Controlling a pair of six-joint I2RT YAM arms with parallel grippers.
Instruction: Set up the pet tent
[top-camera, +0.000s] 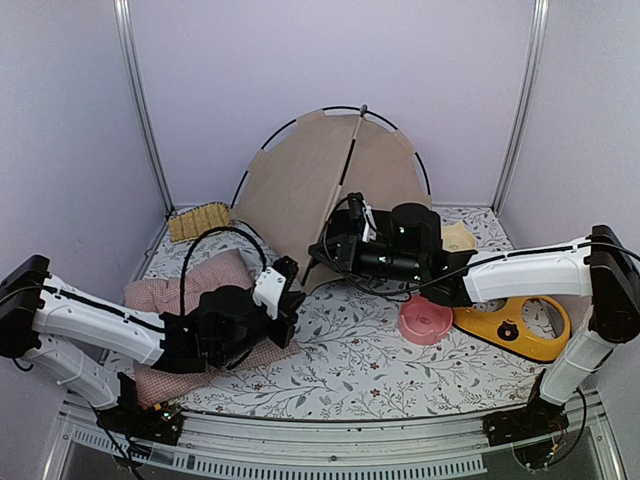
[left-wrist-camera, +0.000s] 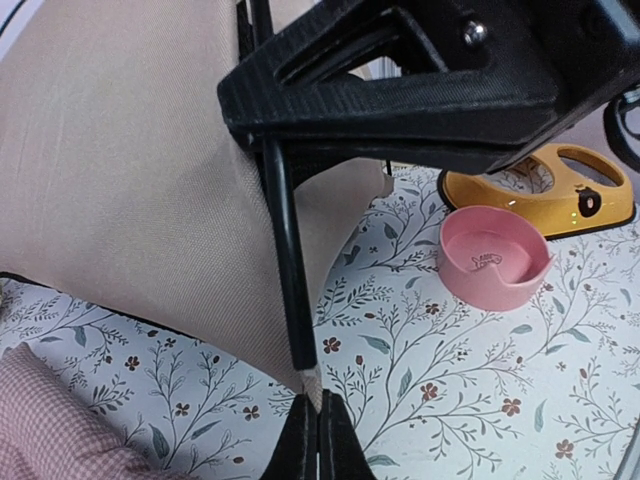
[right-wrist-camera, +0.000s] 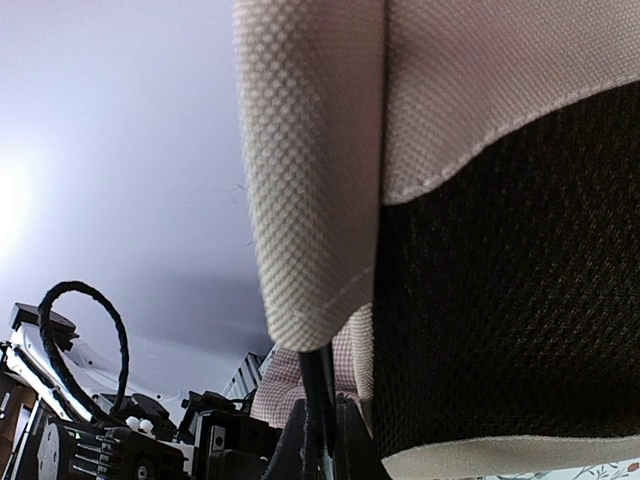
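The beige fabric pet tent (top-camera: 300, 170) stands half-raised at the back of the floral-print tabletop (top-camera: 350, 350). A thin black pole (left-wrist-camera: 285, 260) runs down its front edge. The right end effector (right-wrist-camera: 322, 435) is clamped narrow round that pole, and the left end effector (left-wrist-camera: 318, 425) pinches the fabric corner just below the pole's foot. The likeliest failure is the bowed pole springing out of either thin pinch, which could drop the tent toward the round pink plastic bowl (left-wrist-camera: 492, 255).

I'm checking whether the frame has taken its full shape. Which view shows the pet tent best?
Top external: nearly the whole pet tent shows, tan panels and arched poles together. Left wrist shows only one tan panel and a black pole; right wrist only close-up fabric and black mesh.
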